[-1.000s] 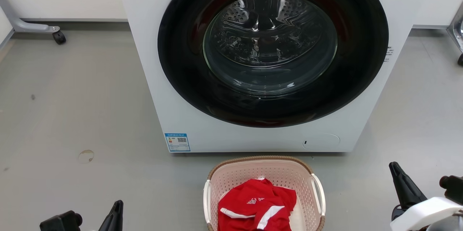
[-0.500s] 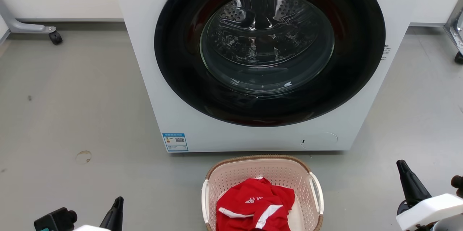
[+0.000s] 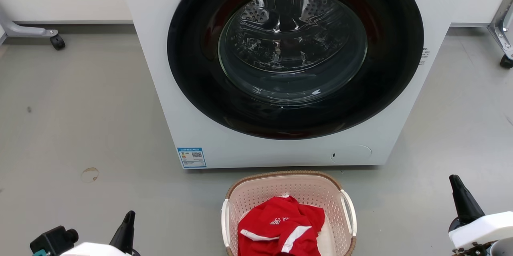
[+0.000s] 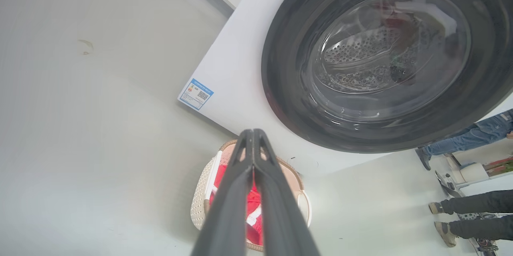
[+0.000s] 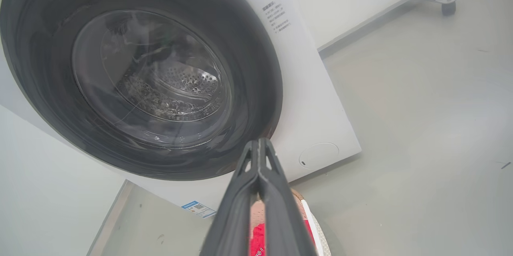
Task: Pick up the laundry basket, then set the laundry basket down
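The basket (image 3: 280, 190) sits on the floor (image 3: 80, 107) just before the washer (image 3: 156, 67), with bare floor wide on either side. Pale pink, perforated, brown rim (image 3: 284, 173), white handles (image 3: 350, 212), red shirt (image 3: 280, 228) inside. Left fingers (image 3: 129, 220) and right fingers (image 3: 457, 186) are closed, empty, flanking it well apart.

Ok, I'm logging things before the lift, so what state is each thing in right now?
washing machine door: closed.
laundry basket: upright on the floor, not held.
red shirt: crumpled inside the basket.
left gripper: shut, empty, clear of the basket.
right gripper: shut, empty, clear of the basket.
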You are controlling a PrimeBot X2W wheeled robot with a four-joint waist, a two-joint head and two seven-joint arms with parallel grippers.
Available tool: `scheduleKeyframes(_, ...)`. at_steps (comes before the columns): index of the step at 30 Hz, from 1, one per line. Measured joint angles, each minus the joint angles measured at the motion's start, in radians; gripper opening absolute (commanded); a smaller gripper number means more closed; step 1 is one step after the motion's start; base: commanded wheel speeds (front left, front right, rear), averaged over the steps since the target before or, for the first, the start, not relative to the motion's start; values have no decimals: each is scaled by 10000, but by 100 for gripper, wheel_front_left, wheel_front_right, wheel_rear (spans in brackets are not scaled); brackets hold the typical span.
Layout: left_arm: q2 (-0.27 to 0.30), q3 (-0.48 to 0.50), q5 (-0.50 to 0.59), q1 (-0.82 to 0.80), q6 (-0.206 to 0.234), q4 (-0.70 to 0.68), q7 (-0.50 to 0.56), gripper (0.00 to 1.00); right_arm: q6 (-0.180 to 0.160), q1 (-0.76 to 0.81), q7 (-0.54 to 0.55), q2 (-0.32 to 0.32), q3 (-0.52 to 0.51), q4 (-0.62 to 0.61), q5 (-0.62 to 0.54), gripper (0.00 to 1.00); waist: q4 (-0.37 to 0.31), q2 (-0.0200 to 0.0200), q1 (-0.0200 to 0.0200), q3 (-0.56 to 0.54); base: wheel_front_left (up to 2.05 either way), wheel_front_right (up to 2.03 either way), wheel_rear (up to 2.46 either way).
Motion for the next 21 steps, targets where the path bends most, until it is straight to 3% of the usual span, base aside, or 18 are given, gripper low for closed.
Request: scheduleKeyframes(21,-704,821,-1333,-379,-798,658,174,0,-10,-177,460,199,-679,-46,1616,0,-136,0,-1,50,0,0,0)
